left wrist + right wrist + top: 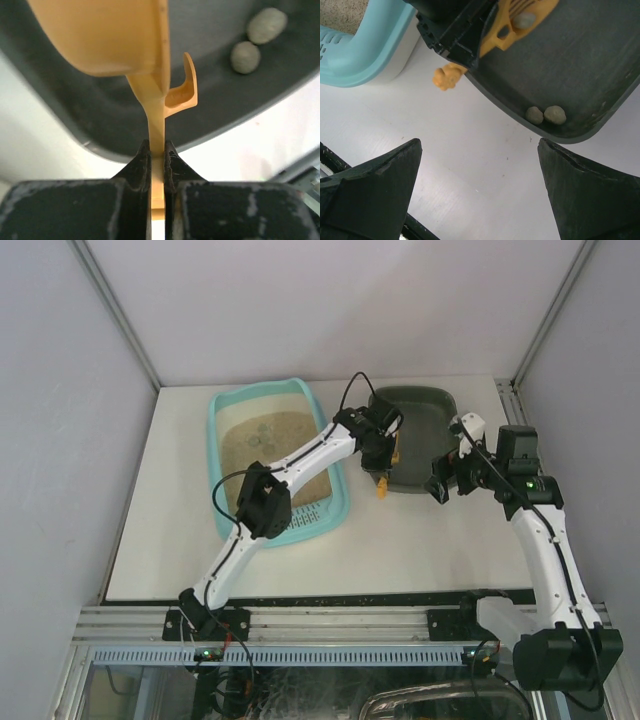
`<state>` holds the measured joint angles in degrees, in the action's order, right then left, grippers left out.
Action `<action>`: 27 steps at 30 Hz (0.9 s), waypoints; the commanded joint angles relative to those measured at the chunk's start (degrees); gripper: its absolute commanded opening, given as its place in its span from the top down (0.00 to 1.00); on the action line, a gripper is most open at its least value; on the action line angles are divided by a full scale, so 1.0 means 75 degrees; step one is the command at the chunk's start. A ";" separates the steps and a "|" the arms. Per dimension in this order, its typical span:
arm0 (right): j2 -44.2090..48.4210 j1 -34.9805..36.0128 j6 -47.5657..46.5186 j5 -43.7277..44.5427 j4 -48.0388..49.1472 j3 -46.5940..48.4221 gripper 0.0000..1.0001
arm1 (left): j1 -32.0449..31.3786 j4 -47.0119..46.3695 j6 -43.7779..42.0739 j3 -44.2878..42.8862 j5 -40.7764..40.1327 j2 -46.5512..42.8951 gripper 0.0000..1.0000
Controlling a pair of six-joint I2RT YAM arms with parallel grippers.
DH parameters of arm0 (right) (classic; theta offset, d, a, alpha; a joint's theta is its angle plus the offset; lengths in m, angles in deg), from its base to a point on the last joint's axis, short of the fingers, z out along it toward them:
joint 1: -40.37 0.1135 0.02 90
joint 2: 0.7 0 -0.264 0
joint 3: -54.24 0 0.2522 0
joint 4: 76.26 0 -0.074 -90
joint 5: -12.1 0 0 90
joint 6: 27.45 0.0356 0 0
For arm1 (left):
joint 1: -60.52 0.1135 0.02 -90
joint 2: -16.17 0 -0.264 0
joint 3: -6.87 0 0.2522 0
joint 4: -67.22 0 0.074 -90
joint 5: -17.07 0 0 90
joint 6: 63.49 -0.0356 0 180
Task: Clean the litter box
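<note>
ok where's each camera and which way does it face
top external: above, behind both arms, looking down on the table, litter box and dark grey tray.
left wrist: looks along the left gripper, shut on the yellow scoop, into the tray.
right wrist: looks down past the open right gripper at the tray's corner.
both wrist views share two clumps.

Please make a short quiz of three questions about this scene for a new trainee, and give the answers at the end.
1. True or false: the left gripper is shut on the handle of the orange plastic scoop.
2. How many round grey-tan clumps lie on the floor of the dark grey plastic tray, near its corner? A) none B) two C) five
3. Fill in: the jaws of the right gripper stand ____.
Key: 1 true; 2 B; 3 open.
</note>
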<state>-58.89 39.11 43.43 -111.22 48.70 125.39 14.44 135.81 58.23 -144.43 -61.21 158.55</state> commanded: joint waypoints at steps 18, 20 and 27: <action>0.0215 -0.0290 0.0100 -0.0310 0.0288 0.0108 0.00 | -0.1120 0.0576 -0.3556 0.0116 -0.3629 -0.1002 1.00; 0.0265 -0.0240 0.0069 -0.0274 0.0323 0.0081 0.00 | -0.1095 0.0328 -0.3534 0.0443 -0.3513 -0.1277 1.00; 0.0537 -0.0407 -0.0139 -0.0447 0.0414 -0.0146 0.00 | -0.0231 0.0398 -0.1709 0.0925 -0.2139 -0.3277 1.00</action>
<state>-57.17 37.10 43.32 -112.93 49.07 125.37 7.51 140.23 37.40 -140.23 -82.19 150.73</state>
